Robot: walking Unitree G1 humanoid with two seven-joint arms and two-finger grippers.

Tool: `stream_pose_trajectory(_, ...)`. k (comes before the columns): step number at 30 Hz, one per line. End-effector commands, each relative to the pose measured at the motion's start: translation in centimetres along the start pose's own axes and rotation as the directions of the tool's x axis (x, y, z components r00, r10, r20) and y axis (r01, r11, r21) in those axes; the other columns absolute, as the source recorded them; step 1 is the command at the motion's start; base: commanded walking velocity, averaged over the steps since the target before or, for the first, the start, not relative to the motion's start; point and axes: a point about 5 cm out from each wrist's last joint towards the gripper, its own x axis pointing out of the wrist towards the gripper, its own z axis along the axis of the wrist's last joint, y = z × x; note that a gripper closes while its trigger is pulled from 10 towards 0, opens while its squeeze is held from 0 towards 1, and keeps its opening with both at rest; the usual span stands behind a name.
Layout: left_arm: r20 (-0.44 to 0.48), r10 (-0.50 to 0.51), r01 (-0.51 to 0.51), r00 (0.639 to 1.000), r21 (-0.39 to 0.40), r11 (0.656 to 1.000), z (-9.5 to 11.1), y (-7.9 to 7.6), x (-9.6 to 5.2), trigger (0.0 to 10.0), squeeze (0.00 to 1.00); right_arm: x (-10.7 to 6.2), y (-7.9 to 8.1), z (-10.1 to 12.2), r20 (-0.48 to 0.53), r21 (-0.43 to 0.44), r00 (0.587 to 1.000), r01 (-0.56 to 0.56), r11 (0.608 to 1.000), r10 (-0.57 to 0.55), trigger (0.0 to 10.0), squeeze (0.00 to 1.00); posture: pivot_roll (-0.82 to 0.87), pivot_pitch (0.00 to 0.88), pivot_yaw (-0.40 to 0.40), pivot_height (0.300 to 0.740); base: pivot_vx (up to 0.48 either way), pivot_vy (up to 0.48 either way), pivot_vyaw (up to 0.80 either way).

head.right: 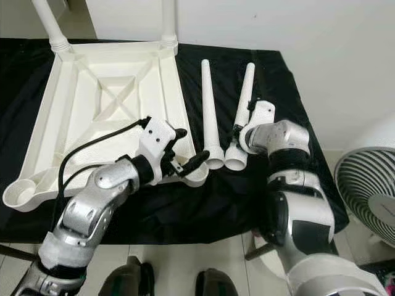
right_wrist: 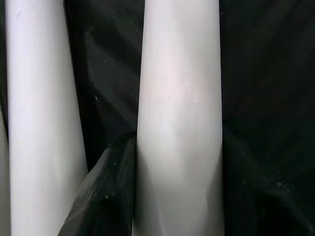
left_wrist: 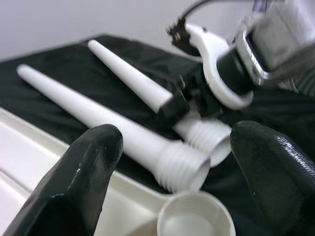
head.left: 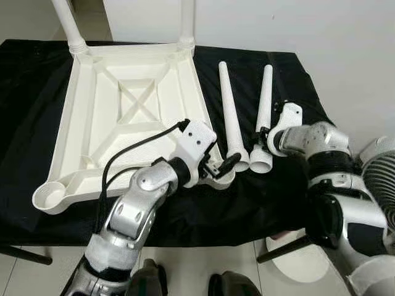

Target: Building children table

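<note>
The white plastic table top (head.left: 133,105) lies upside down on a black cloth. Two legs (head.left: 68,21) (head.left: 187,18) stand screwed into its far corners. Two loose tapered legs lie side by side right of it, the left one (head.left: 229,111) and the right one (head.left: 264,105), threaded ends toward me. My left gripper (head.left: 222,165) is open, its fingers (left_wrist: 83,167) spread over the near right corner socket (left_wrist: 194,216). My right gripper (head.left: 260,139) is shut on the right loose leg (right_wrist: 179,113) near its threaded end, a finger (right_wrist: 106,191) on each side.
The black-covered table (head.left: 290,80) ends close in front of me and at the right. A fan (head.right: 370,191) stands on the floor at the right, with a white round base (head.left: 296,259) below the table edge. A white wall is behind.
</note>
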Motion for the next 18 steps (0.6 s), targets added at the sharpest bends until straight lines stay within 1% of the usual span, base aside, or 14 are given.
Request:
stream_pose_trajectory(1, 0.007, 0.034, -0.034, 0.999, 0.003, 0.999, 0.0, 0.4, 0.1, 10.0, 0.0, 0.4, -0.6, -1.4, 0.034, 0.001, 0.999, 0.024, 1.0, -0.024, 10.0, 0.0, -0.05, 0.043, -0.004, 0.74, 0.0, 0.0, 0.0)
stream_pose_trajectory(3, 0.014, 0.047, -0.048, 0.999, 0.016, 0.999, 0.0, 0.6, 0.2, 10.0, 0.0, 0.2, -0.6, -1.3, 0.081, 0.001, 0.996, 0.031, 1.0, -0.031, 10.0, 0.0, -0.05, 0.04, -0.004, 0.74, 0.0, 0.0, 0.0)
stream_pose_trajectory(6, 0.016, 0.049, -0.049, 0.999, 0.022, 0.999, 0.0, 0.6, 0.3, 10.0, 0.0, 0.1, -0.7, -1.4, 0.087, 0.01, 0.995, 0.039, 0.999, -0.04, 10.0, 0.0, -0.05, 0.037, -0.002, 0.74, 0.0, 0.0, 0.0)
stream_pose_trajectory(8, 0.02, 0.041, -0.042, 0.999, 0.022, 0.999, 0.1, 0.6, 0.4, 10.0, 0.0, -0.2, -0.7, -1.2, 0.145, 0.012, 0.989, 0.026, 1.0, -0.028, 10.0, 0.0, -0.05, 0.03, 0.001, 0.74, 0.0, 0.0, 0.0)
stream_pose_trajectory(9, 0.02, 0.041, -0.042, 0.999, 0.022, 0.999, 0.1, 0.6, 0.4, 10.0, 0.0, -0.2, -0.7, -1.2, 0.145, 0.012, 0.989, 0.026, 1.0, -0.028, 10.0, 0.0, -0.05, 0.03, 0.001, 0.74, 0.0, 0.0, 0.0)
stream_pose_trajectory(10, 0.023, 0.036, -0.036, 0.999, 0.022, 0.999, 0.2, 0.5, 0.5, 10.0, 0.0, -0.3, -0.6, -1.1, 0.167, 0.018, 0.986, 0.014, 1.0, -0.017, 10.0, 0.0, -0.06, 0.027, 0.003, 0.74, 0.0, 0.0, 0.0)
stream_pose_trajectory(11, 0.028, 0.029, -0.03, 0.999, 0.023, 0.999, 0.2, 0.5, 0.6, 10.0, 0.0, -0.5, -0.7, -0.8, 0.213, 0.018, 0.977, -0.004, 1.0, 0.0, 10.0, 0.0, -0.06, 0.025, 0.004, 0.74, 0.0, 0.0, 0.0)
stream_pose_trajectory(12, 0.028, 0.029, -0.03, 0.999, 0.023, 0.999, 0.2, 0.5, 0.6, 10.0, 0.0, -0.5, -0.7, -0.8, 0.213, 0.018, 0.977, -0.004, 1.0, 0.0, 10.0, 0.0, -0.06, 0.025, 0.004, 0.74, 0.0, 0.0, 0.0)
stream_pose_trajectory(13, 0.031, 0.025, -0.025, 0.999, 0.024, 0.999, 0.3, 0.4, 0.7, 10.0, 0.0, -0.7, -0.7, -0.7, 0.245, 0.018, 0.97, -0.015, 1.0, 0.01, 10.0, 0.0, -0.06, 0.024, 0.004, 0.74, 0.0, 0.0, 0.0)
stream_pose_trajectory(14, 0.031, 0.025, -0.025, 0.999, 0.024, 0.999, 0.3, 0.4, 0.7, 10.0, 0.0, -0.7, -0.7, -0.7, 0.245, 0.018, 0.97, -0.015, 1.0, 0.01, 10.0, 0.0, -0.06, 0.024, 0.004, 0.74, 0.0, 0.0, 0.0)
stream_pose_trajectory(16, 0.034, 0.02, -0.021, 0.999, 0.025, 0.999, 0.3, 0.4, 0.8, 10.0, 0.0, -1.1, -0.9, -0.5, 0.29, 0.019, 0.956, -0.036, 0.999, 0.029, 10.0, 0.0, -0.06, 0.021, 0.005, 0.74, 0.0, 0.0, 0.0)
stream_pose_trajectory(17, 0.034, 0.02, -0.021, 0.999, 0.025, 0.999, 0.3, 0.4, 0.8, 10.0, 0.0, -1.1, -0.9, -0.5, 0.29, 0.019, 0.956, -0.036, 0.999, 0.029, 10.0, 0.0, -0.06, 0.021, 0.005, 0.74, 0.0, 0.0, 0.0)
stream_pose_trajectory(18, 0.037, 0.019, -0.02, 0.999, 0.024, 1.0, 0.3, 0.4, 0.8, 10.0, 0.0, -1.4, -1.0, -0.2, 0.323, 0.012, 0.946, -0.033, 0.999, 0.027, 10.0, 0.0, -0.06, 0.02, 0.004, 0.74, 0.0, 0.0, 0.0)
